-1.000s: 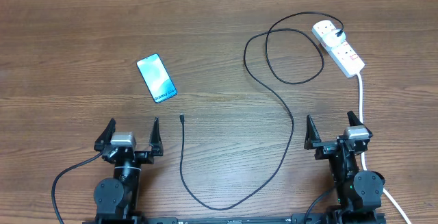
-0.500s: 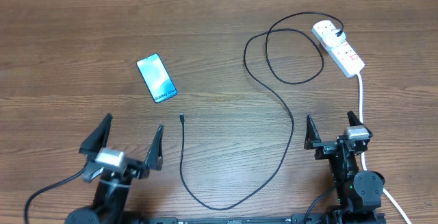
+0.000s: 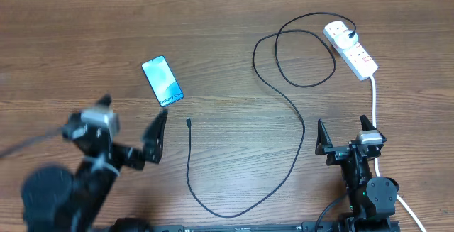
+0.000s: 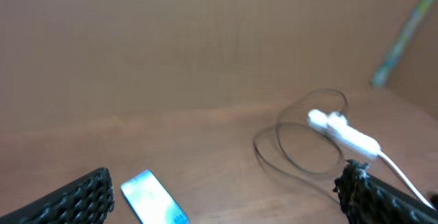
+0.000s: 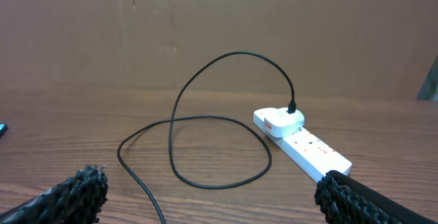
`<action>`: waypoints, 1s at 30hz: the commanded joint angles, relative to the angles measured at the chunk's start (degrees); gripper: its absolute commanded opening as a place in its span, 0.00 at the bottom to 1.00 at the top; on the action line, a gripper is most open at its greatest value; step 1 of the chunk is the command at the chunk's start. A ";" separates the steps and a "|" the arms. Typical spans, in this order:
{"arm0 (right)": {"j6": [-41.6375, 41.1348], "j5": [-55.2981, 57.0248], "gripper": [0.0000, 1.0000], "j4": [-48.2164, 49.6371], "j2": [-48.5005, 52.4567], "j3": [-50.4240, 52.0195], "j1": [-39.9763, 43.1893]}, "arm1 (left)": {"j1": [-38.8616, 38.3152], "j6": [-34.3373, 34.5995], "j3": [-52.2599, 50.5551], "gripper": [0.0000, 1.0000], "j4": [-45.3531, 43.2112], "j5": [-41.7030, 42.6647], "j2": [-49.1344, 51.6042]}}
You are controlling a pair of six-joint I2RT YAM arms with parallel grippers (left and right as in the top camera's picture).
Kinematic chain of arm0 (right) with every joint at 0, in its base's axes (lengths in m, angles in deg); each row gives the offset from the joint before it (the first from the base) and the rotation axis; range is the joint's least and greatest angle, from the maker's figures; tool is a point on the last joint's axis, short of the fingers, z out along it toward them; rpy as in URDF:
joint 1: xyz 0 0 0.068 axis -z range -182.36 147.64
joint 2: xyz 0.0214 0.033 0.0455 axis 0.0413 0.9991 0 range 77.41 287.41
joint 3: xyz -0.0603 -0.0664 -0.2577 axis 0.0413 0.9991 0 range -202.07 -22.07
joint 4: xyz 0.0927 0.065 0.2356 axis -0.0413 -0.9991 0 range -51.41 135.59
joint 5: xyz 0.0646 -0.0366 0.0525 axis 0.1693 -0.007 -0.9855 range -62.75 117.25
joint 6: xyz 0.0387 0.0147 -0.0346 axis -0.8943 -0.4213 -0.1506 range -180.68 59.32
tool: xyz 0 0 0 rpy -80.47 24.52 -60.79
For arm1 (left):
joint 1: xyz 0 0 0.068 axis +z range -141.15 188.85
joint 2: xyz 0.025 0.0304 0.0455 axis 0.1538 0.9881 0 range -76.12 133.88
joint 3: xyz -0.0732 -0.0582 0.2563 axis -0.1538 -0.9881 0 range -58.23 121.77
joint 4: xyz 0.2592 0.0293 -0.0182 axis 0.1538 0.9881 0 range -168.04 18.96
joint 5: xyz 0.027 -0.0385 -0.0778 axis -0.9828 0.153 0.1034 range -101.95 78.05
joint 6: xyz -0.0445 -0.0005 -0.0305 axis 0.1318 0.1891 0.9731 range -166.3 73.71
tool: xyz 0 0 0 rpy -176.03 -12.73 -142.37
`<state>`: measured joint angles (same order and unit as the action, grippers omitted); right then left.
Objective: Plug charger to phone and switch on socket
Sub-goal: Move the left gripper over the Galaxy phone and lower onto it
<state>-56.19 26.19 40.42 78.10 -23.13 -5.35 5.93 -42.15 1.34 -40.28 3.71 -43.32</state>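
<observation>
— Counting what you have done, I find little; the charger (image 3: 298, 118) is plugged by its white adapter (image 5: 284, 121) into the socket (image 3: 352, 51) at the far right, but its connector tip (image 3: 189, 123) lies loose on the wood, near the phone (image 3: 162, 81) and not touching it.

— And your hands?

— Both empty; your left gripper (image 3: 135, 111) hangs blurred near the phone's lower end, jaws spread wide, grasping nothing; your right gripper (image 3: 341, 120) sits beside the socket's white cord (image 3: 374, 97), jaws equally wide, holding nothing.

— So what is left for you?

— Nearly all of it, I judge; you must pick up the tip, seat it in the phone, then press the red switch (image 3: 367, 62); whether that switch is already on, I cannot tell.
</observation>
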 commanded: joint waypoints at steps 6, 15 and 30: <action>-0.35 0.59 1.00 0.35 -0.24 0.57 0.07 | -0.22 -0.42 31.04 1.00 20.79 7.21 26.36; -0.35 0.59 1.00 0.35 -0.24 0.57 0.07 | -0.22 -4.17 51.76 1.00 41.79 5.55 50.31; -0.33 0.59 1.00 0.35 -0.24 0.57 0.07 | -0.22 -0.72 51.71 0.35 43.01 9.44 70.44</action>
<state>-56.19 26.23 40.44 78.10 -23.13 -5.37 5.93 -43.31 51.77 2.60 11.27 24.15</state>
